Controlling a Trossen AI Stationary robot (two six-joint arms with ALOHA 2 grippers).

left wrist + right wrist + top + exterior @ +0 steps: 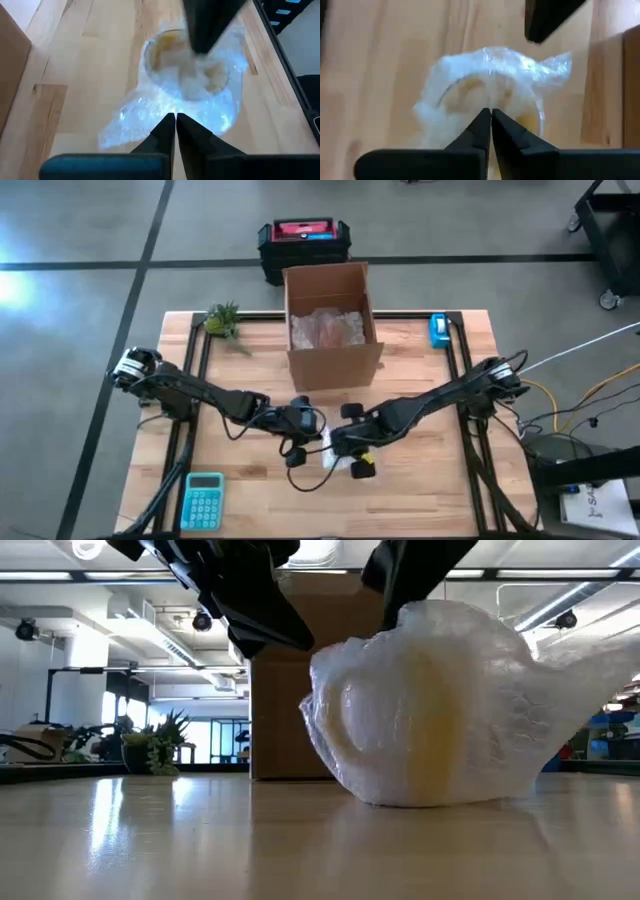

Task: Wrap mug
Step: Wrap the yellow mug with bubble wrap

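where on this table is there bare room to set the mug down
Bare wood lies between the plant and the cardboard box, and along the near edge right of the calculator. It is crowded at the centre, where the left claw and right claw meet over the wrapped mug.

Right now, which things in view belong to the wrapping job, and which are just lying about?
Part of the job:
- mug, on the table
- bubble wrap bunched around it
- left hand, shut, just above the wrap
- right hand, shut, just above the wrap

Lying about:
- cardboard box
- calculator
- small plant
- blue object at the table edge
- black case on the floor
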